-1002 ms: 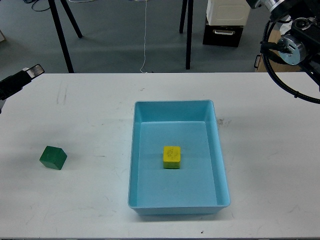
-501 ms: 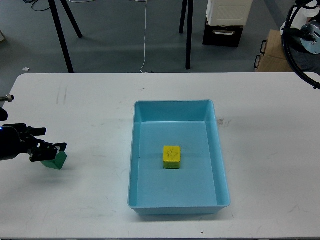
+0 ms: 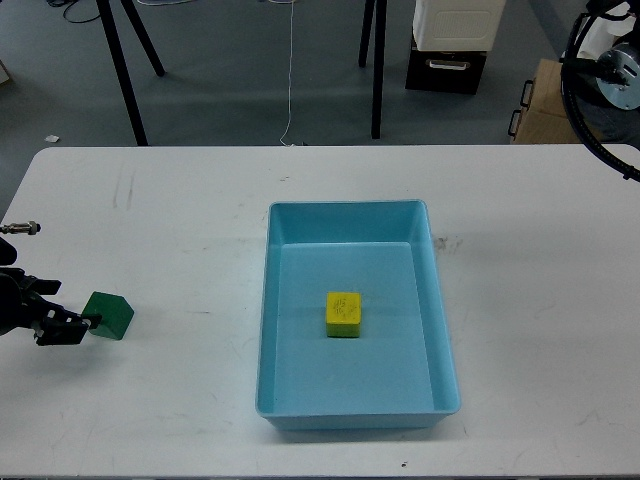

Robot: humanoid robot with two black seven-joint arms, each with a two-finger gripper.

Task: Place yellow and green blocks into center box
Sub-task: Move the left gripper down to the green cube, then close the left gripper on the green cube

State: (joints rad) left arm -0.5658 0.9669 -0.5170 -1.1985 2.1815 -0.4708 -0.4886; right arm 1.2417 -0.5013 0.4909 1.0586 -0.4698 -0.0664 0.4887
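A yellow block point(image 3: 343, 314) lies inside the light blue box point(image 3: 440, 330) at the table's center. A green block point(image 3: 110, 316) sits on the white table at the left, outside the box. My left gripper point(image 3: 70, 310) comes in low from the left edge, its fingers apart, just left of the green block; one fingertip point(image 3: 82, 326) is at the block's left side. It holds nothing. Of my right arm only a joint and cables point(image 3: 605, 75) show at the top right; its gripper is out of view.
The white table point(image 3: 200, 220) spans the view. Beyond its far edge are black stand legs point(image 3: 125, 75), a white and black cabinet point(image 3: 450, 45) and a cardboard box point(image 3: 545, 105) on the grey floor.
My left gripper came down from the upper left to the green block, then drew back left and slightly lower, off the block. The right arm withdrew to the upper right. The blocks stayed put.
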